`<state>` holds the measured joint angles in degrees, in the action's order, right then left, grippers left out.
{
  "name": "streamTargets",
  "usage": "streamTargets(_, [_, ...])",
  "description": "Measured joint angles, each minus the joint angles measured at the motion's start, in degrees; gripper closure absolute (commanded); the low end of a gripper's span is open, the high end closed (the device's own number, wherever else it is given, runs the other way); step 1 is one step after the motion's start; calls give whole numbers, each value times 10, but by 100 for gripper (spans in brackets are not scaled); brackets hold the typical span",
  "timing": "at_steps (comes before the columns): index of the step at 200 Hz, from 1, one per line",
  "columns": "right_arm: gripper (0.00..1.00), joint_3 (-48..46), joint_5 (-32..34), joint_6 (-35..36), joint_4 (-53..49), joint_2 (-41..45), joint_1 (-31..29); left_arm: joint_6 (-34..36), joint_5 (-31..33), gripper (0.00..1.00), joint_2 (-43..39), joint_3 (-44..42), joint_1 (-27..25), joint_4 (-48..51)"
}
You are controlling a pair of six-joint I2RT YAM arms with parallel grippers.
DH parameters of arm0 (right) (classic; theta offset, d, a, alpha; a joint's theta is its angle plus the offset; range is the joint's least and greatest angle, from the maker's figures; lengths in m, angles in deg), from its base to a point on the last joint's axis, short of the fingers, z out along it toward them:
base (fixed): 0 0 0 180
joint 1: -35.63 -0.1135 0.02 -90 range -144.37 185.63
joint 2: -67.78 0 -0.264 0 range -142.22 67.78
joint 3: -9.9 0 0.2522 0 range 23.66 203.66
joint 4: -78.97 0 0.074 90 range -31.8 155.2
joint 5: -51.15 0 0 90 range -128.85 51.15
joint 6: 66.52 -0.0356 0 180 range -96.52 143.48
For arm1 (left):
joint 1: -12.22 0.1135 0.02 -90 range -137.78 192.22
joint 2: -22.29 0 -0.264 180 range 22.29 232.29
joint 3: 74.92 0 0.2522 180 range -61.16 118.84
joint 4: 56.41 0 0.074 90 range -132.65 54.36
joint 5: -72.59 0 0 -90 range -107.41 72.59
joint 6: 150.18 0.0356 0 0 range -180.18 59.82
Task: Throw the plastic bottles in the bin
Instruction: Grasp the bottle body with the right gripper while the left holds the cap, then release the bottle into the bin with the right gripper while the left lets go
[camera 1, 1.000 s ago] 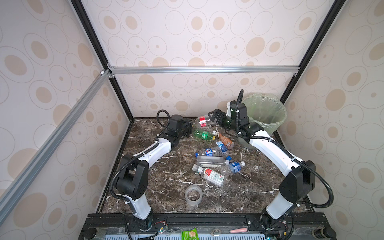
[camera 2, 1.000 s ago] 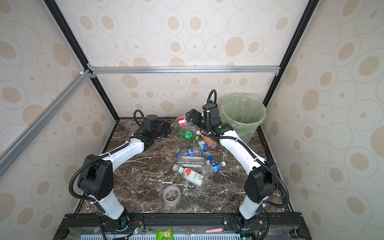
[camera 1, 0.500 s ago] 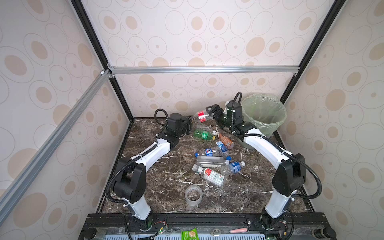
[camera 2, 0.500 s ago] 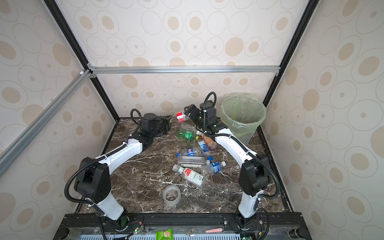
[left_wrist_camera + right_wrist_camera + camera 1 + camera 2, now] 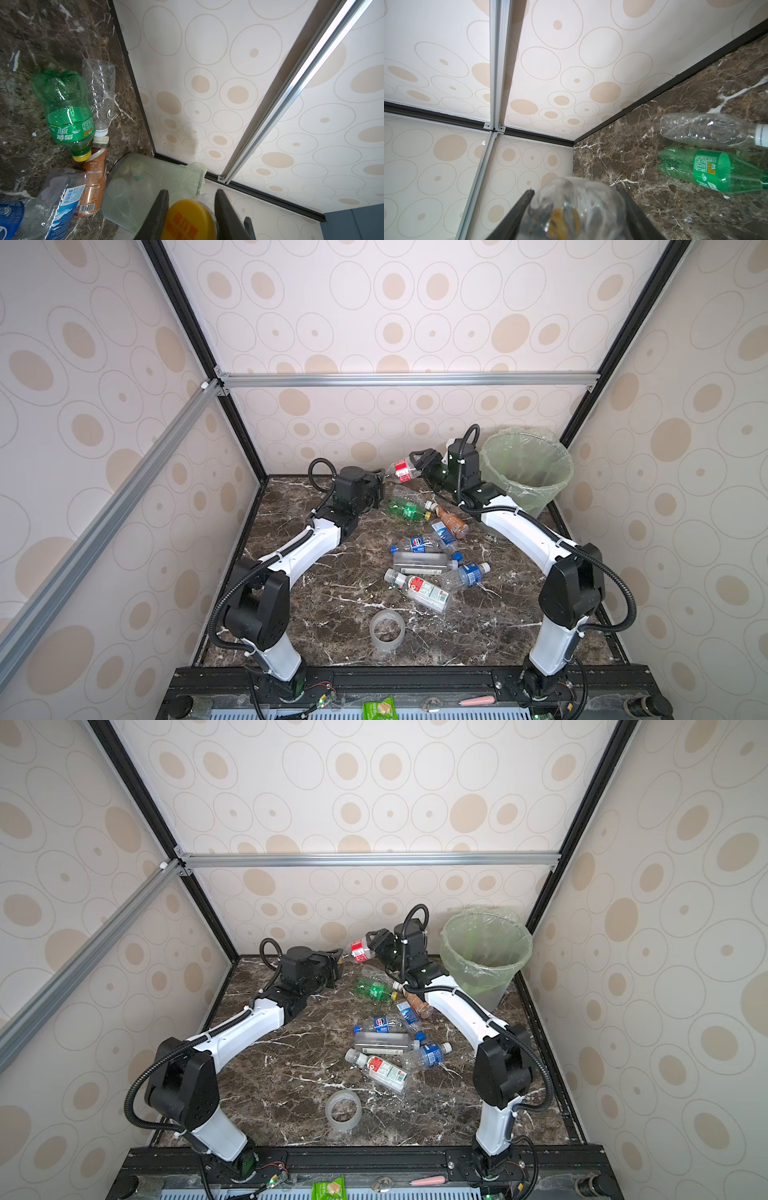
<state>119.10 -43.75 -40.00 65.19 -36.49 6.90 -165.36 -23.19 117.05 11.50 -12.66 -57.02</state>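
Observation:
A clear plastic bottle with a red label [image 5: 402,470] [image 5: 358,951] hangs above the back of the table, held at both ends. My left gripper [image 5: 380,479] [image 5: 190,207] is shut on its yellow cap [image 5: 187,220]. My right gripper [image 5: 419,462] [image 5: 575,199] is shut on its clear base [image 5: 577,207]. The bin [image 5: 528,489] [image 5: 486,965], grey with a pale green bag, stands at the back right, just right of my right wrist. On the table lie a green bottle [image 5: 405,508] [image 5: 66,112], a brown one [image 5: 451,520] and several clear ones [image 5: 419,562].
A clear tape roll [image 5: 386,630] sits near the table's front middle. The back wall is close behind both grippers. A clear unlabelled bottle [image 5: 99,93] [image 5: 704,129] lies next to the green one by the back edge.
My right gripper's jaws have closed from wide open onto the bottle's base. My left arm has brought the bottle slightly up, and still grips the cap.

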Motion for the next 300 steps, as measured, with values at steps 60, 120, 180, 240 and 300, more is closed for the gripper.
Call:
streamTargets(60, [60,4,14,33,-29,0,-1,3,-3,42,-1,-13,-2,-1])
streamTargets(120, [61,4,58,107,-75,7,0,10,-14,1,-1,-29,-3,-29])
streamTargets(180, [62,65,103,238,-180,46,31,66,-82,1,30,19,-1,-76])
streamTargets(240, [60,226,172,418,-308,83,65,190,-184,1,158,247,-22,-28])
streamTargets(300, [60,307,305,614,-342,160,65,377,-192,1,225,463,-81,128])
